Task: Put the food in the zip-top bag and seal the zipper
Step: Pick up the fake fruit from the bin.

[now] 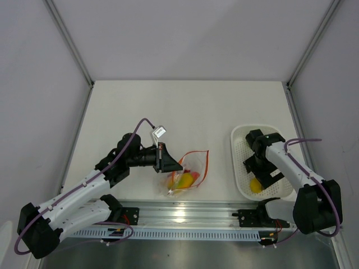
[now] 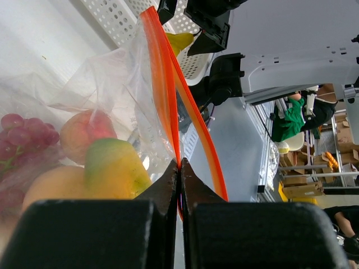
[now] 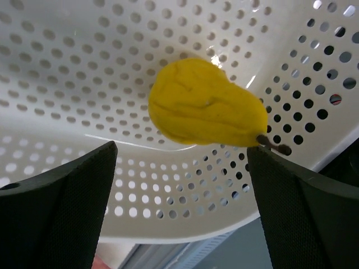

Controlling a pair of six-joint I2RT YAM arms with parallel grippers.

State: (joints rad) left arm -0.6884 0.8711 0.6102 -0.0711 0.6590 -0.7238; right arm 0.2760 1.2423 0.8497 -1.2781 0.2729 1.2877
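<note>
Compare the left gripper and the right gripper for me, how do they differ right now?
The left gripper has its fingers shut, pinching the orange zipper; the right gripper has its fingers wide apart and holds nothing. The left gripper is at the mouth of the zip-top bag, which has fruit inside; the right gripper hangs over the white tray, with a yellow pear lying between its fingers. Both have black fingers.

White bench (image 1: 185,106), matte, evenly lit from above. Closed in behind and on both sides of the bench by pale grey walls (image 1: 185,33); aluminium rail (image 1: 190,216) along its near edge.
</note>
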